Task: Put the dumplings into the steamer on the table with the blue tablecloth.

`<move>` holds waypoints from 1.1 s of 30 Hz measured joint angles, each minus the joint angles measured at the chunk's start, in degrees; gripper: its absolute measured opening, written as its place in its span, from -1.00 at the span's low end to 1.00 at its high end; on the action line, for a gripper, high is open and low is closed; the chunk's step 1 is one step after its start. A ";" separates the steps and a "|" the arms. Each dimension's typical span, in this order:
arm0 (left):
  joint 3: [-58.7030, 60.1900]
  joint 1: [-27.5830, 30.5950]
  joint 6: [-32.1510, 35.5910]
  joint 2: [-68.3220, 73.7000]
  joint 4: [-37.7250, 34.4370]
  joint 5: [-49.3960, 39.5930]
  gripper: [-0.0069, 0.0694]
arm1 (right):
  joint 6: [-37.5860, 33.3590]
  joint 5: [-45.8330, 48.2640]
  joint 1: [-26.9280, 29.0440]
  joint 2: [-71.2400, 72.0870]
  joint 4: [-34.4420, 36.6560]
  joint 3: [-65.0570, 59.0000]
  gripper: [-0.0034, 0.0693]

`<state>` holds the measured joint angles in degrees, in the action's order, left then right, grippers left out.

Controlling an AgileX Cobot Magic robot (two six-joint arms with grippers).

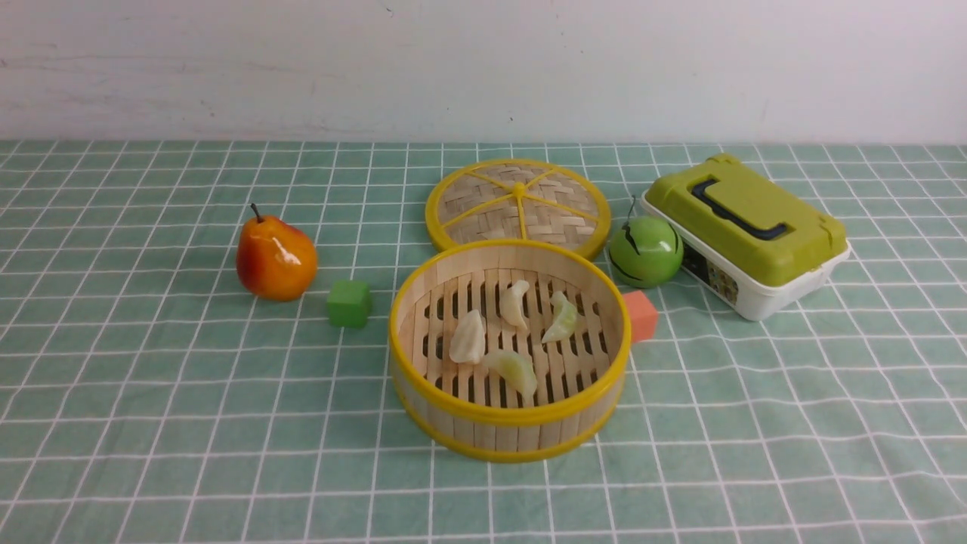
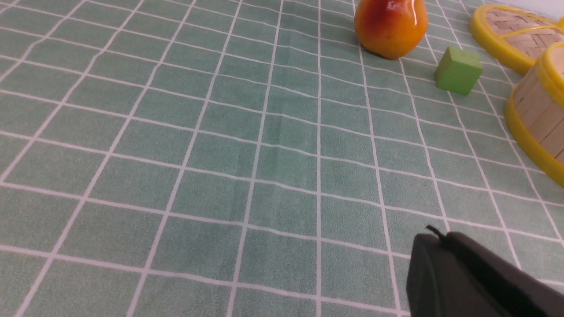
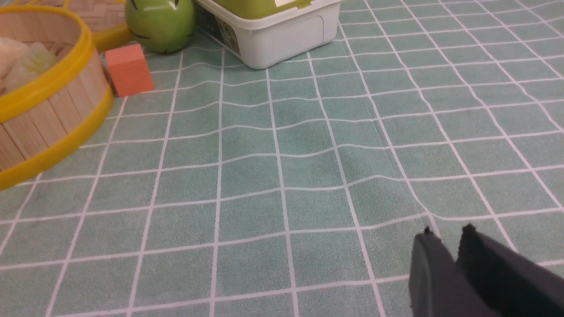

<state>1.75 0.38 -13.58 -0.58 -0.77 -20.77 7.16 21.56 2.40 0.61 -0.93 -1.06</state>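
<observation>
1. Since all four dumplings already lie on the slatted floor of the steamer (image 1: 510, 434), the placing looks complete, and the step in hand is most likely just keeping both arms clear.
2. To do that well, leave the basket alone: any nudge at its rim could slide the dumplings together. If an arm must move, lift it first and swing it outward, away from the wall.
3. The left jaws (image 2: 434, 233) are closed, with nothing between them, over the table (image 2: 282, 176).
4. The right jaws (image 3: 447, 235) stand slightly parted, a narrow gap between the tips, and hold nothing; their lower parts run out of view, so the gap is perhaps a little wider than it seems.
5. Two dumplings are cream-white: one broad and plump (image 1: 468, 338), the other slimmer and curved (image 1: 515, 305), set farther back.
6. Two are pale green, fading to white along one part: one crescent near the front (image 1: 514, 372), the other toward the robot's right (image 1: 560, 317). They have a slightly glossy, translucent look.
7. The steamer sits level on the blue-green cloth, pale wood between yellow rims, just in front of its woven lid (image 1: 483, 208), between a green block (image 1: 350, 304) and a coral block (image 1: 641, 316).
</observation>
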 joint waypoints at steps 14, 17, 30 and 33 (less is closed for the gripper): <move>0.00 0.00 0.00 0.00 0.00 0.00 -0.83 | 0.00 0.00 0.00 0.00 0.00 0.00 -0.59; 0.00 0.00 0.00 0.00 0.00 0.00 -0.83 | 0.00 0.00 0.00 0.00 0.00 0.00 -0.59; 0.00 0.00 0.00 0.00 0.00 0.00 -0.80 | 0.00 0.00 0.00 0.00 0.00 0.00 -0.54; 0.00 0.00 0.00 0.00 0.00 0.00 -0.79 | 0.00 0.00 0.00 0.00 0.00 0.00 -0.53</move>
<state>1.75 0.38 -13.58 -0.58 -0.77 -20.77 7.16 21.56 2.40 0.61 -0.93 -1.06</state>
